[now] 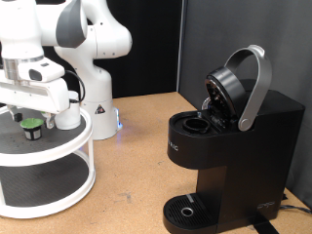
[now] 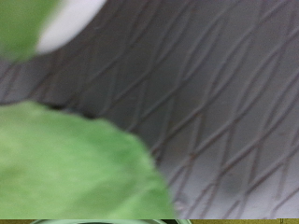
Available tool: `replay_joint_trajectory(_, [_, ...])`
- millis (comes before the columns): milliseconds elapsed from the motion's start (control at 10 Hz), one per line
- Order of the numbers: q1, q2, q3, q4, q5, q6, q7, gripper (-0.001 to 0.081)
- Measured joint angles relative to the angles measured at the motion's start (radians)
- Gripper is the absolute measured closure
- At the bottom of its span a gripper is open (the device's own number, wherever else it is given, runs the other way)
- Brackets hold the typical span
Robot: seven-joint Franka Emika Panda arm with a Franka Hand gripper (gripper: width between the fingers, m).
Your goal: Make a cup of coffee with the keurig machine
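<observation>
I see gripper [image 1: 35, 105] low over white round shelf [image 1: 83, 146], right above small dark pod with green top [image 1: 32, 125]. Pod sits just under fingers, standing up. Fingers spread, not pinching. Wrist view blurry, mostly dark grey mat, green at left. Keurig machine [image 1: 234, 136] far off toward exterior view's right, lid up. Cup not seen.

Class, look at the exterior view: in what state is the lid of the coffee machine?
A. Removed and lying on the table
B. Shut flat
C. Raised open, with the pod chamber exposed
C: the keurig machine has its silver-grey lid handle tilted up, leaving the chamber below open.
</observation>
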Motion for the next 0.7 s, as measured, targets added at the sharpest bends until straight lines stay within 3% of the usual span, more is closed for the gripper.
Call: replay_joint_trajectory(700, [0.004, 0.000, 0.002, -0.006, -0.015, -0.035, -0.011, 0.0001])
